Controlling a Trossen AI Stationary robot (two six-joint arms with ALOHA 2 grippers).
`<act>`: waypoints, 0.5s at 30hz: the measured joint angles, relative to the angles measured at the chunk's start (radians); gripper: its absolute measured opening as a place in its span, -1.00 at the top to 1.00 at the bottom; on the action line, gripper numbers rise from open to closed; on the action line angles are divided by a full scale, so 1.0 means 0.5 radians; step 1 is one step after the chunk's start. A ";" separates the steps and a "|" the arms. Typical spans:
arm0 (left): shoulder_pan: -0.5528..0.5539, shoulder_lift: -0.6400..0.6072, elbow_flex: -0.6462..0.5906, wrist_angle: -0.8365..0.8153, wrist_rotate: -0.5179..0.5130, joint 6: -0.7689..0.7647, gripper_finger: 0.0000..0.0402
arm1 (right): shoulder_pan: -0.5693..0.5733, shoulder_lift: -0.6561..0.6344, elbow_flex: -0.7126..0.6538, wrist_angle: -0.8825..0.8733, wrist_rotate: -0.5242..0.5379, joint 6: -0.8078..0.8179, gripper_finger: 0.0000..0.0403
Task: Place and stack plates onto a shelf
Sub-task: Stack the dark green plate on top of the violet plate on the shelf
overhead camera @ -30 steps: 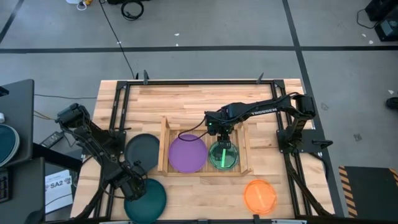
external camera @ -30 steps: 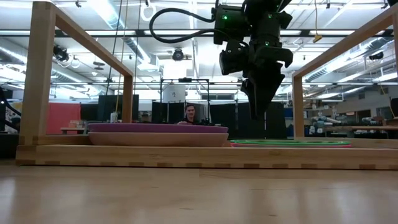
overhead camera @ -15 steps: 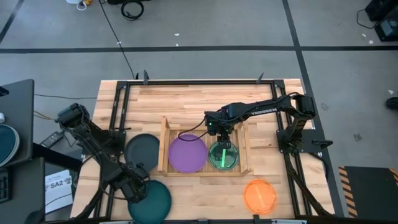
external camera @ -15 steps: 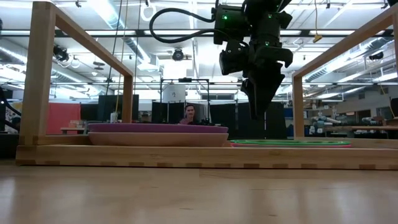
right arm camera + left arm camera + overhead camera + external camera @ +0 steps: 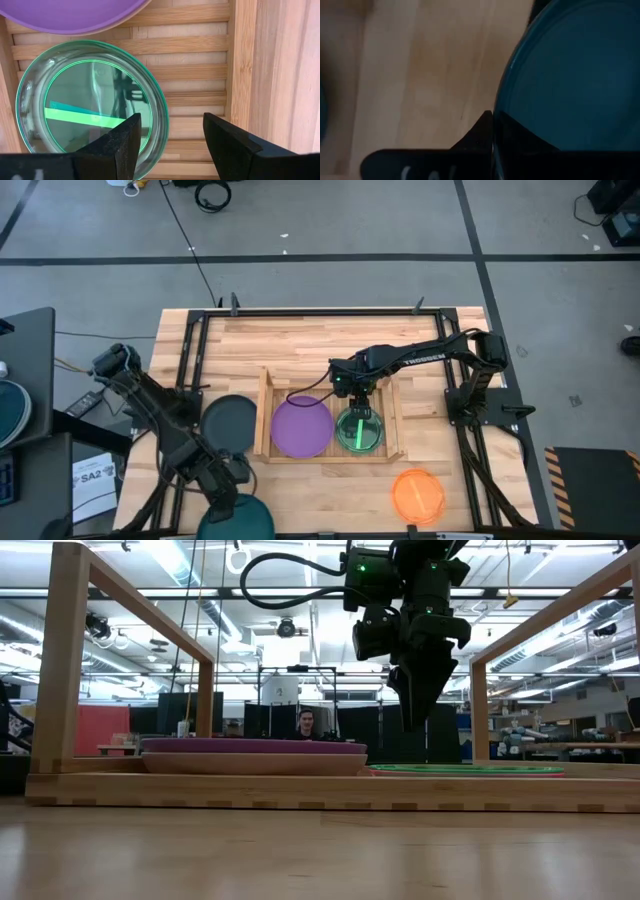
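While left gripper (image 5: 222, 502) clamps teal plate (image 5: 237, 521) — right gripper (image 5: 357, 417) open, above shelf (image 5: 264, 412)

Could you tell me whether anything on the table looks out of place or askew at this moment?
Yes: the round teal plastic plate hangs over the table's front edge, gripped at its rim by the left gripper. The purple plate and small green plate lie flat in the slatted wooden shelf.

Purple plate (image 5: 301, 427) and small green plate (image 5: 358, 430) flat in slatted wooden shelf (image 5: 263, 415). Dark grey plate (image 5: 229, 423) just beside shelf. Teal plate (image 5: 238, 520), orange plate (image 5: 416, 494) at near edge.
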 joint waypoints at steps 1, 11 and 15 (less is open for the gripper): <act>0.030 0.000 0.040 -0.003 0.010 0.066 0.92 | 0.000 0.000 0.000 0.000 0.000 -0.001 -0.09; 0.446 -0.001 0.349 -0.068 0.218 0.752 0.92 | -0.001 -0.015 0.000 -0.013 0.000 -0.014 -0.09; 0.639 -0.001 0.402 -0.087 0.355 0.960 0.92 | -0.002 -0.086 0.000 -0.015 0.002 -0.015 -0.09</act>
